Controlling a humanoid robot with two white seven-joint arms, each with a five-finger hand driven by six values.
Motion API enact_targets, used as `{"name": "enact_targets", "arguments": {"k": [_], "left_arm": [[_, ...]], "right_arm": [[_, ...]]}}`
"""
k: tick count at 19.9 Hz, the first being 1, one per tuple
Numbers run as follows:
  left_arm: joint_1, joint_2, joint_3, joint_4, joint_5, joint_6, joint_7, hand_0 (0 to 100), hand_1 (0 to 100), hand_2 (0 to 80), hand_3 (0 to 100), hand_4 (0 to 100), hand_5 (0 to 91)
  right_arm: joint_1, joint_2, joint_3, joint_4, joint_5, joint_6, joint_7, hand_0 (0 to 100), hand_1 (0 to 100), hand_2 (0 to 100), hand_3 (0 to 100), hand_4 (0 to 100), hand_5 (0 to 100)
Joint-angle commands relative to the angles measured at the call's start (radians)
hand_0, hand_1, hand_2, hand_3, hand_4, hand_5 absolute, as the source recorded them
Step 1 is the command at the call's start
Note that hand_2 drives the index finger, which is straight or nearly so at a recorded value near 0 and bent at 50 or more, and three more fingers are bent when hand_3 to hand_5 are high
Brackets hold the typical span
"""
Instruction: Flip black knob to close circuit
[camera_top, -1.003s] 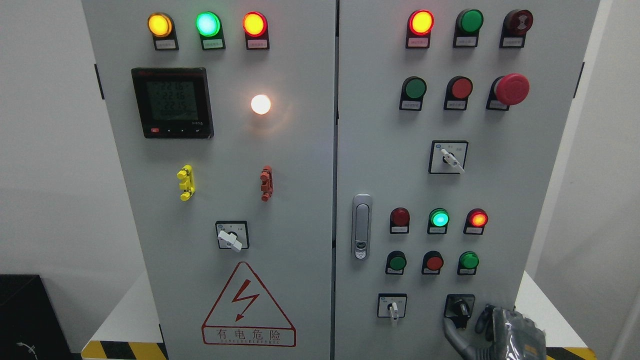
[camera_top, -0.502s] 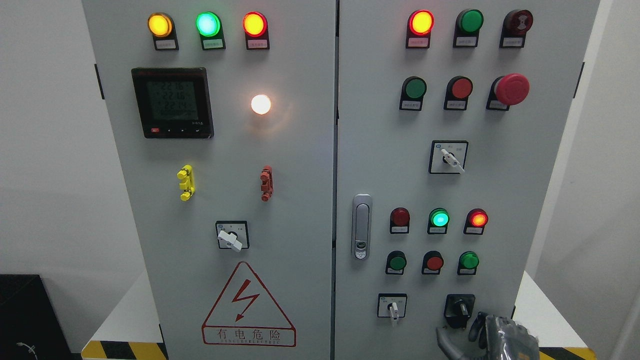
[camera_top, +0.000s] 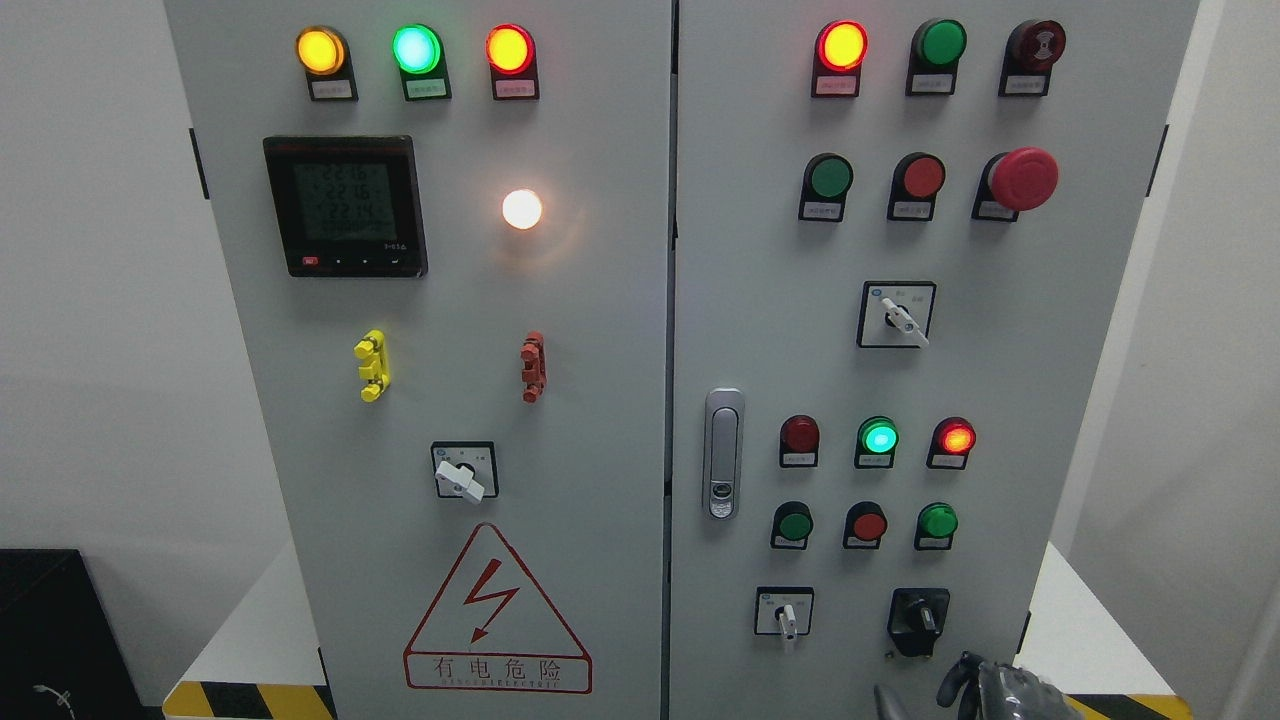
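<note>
Starting at the far left of the grey cabinet (camera_top: 600, 400): three lamps glow across the top of the left door, amber (camera_top: 319, 50), green (camera_top: 416, 47) and orange-red (camera_top: 509, 48). Below them sits the digital meter (camera_top: 345, 205) with its lit display, and a bright white lamp (camera_top: 522, 209) to its right. Lower down, a yellow clip (camera_top: 371, 365) and a red clip (camera_top: 532, 367), then a white-handled selector switch (camera_top: 463, 472), and under that the red lightning warning triangle (camera_top: 497, 610).

Over to the right door: a silver door latch (camera_top: 723, 453) by the seam, a lit red lamp (camera_top: 842, 45) up top, and the big red mushroom button (camera_top: 1022, 179) to the right. Mid-panel, a green lamp (camera_top: 878, 438) shines.

Down at the bottom right, there's the black knob (camera_top: 918, 620), sitting in its black plate beside a small white selector (camera_top: 786, 614). Just below it, peeking over the bottom edge, the right robot hand (camera_top: 985, 688) is clear of the knob, gripping nothing, with a dark finger (camera_top: 950, 685) and a grey one (camera_top: 885, 700) poking upward, loosely spread.
</note>
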Motion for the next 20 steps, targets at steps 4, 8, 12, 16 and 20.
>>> {"name": "enact_targets", "arguments": {"k": [4,8,12,16,20], "left_arm": [[0.000,0.000,-0.020,0.021,-0.021,0.001,0.001,0,0,0.0,0,0,0.0],[0.000,0.000,-0.020,0.021,-0.020,0.001,0.001,0,0,0.0,0,0,0.0],[0.000,0.000,-0.020,0.021,-0.021,0.001,0.001,0,0,0.0,0,0,0.0],[0.000,0.000,-0.020,0.021,-0.021,0.001,0.001,0,0,0.0,0,0,0.0],[0.000,0.000,-0.020,0.021,-0.020,0.001,0.001,0,0,0.0,0,0,0.0]], "right_arm": [[0.150,-0.006,0.006,-0.132,-0.359,-0.156,-0.008,0,19,31,57,48,34],[0.204,-0.008,0.006,-0.141,-0.583,-0.234,0.018,0,19,20,41,37,23],[0.225,-0.008,0.004,-0.141,-0.789,-0.298,0.124,0,16,7,21,15,3],[0.245,-0.006,0.006,-0.133,-0.876,-0.345,0.216,0,12,0,11,1,0],[0.251,-0.006,0.007,-0.120,-0.920,-0.367,0.260,0,8,0,0,0,0]]}}
